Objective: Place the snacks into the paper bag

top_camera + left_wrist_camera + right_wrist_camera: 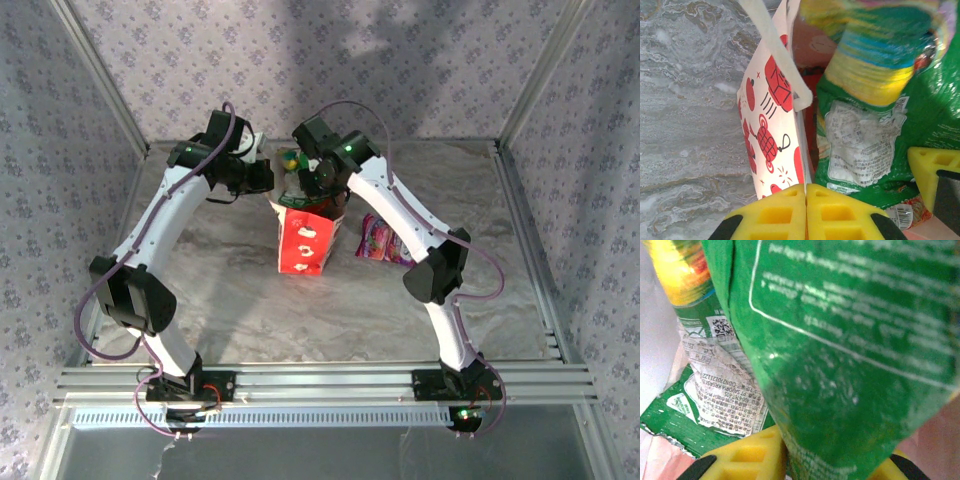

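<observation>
The white paper bag (305,240) with red blobs stands upright mid-table. My left gripper (262,180) is at its top left corner, shut on the bag's rim; the left wrist view has the yellow fingers (775,215) pinching the thin paper edge beside the bag wall (770,130). My right gripper (316,180) hangs over the bag mouth, opening at a green packet (850,355). Below it, inside the bag, lies a green-and-yellow packet with a white label (720,390) (865,145). A red packet corner (907,215) shows beneath. A purple-pink packet (378,240) lies on the table right of the bag.
Marbled grey tabletop (250,310) runs in front of the bag. Patterned walls and metal frame posts (525,80) enclose the back and sides. The right arm's elbow (437,268) hangs over the table right of the purple-pink packet.
</observation>
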`<action>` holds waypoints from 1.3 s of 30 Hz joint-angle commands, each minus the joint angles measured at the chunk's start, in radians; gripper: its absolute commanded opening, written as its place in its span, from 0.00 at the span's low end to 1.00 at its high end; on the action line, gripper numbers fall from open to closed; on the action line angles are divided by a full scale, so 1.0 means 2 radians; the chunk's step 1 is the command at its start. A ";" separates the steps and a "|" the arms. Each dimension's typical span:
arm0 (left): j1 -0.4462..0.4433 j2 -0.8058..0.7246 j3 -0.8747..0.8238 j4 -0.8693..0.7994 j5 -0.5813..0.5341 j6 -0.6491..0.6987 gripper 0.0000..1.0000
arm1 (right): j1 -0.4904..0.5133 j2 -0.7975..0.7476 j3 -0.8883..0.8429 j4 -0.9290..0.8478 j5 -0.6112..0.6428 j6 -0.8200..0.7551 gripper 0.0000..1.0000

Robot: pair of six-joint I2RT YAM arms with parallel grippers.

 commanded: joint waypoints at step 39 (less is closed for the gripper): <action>0.003 -0.004 0.035 -0.004 0.024 0.002 0.11 | 0.011 -0.162 -0.045 -0.038 0.048 -0.031 0.44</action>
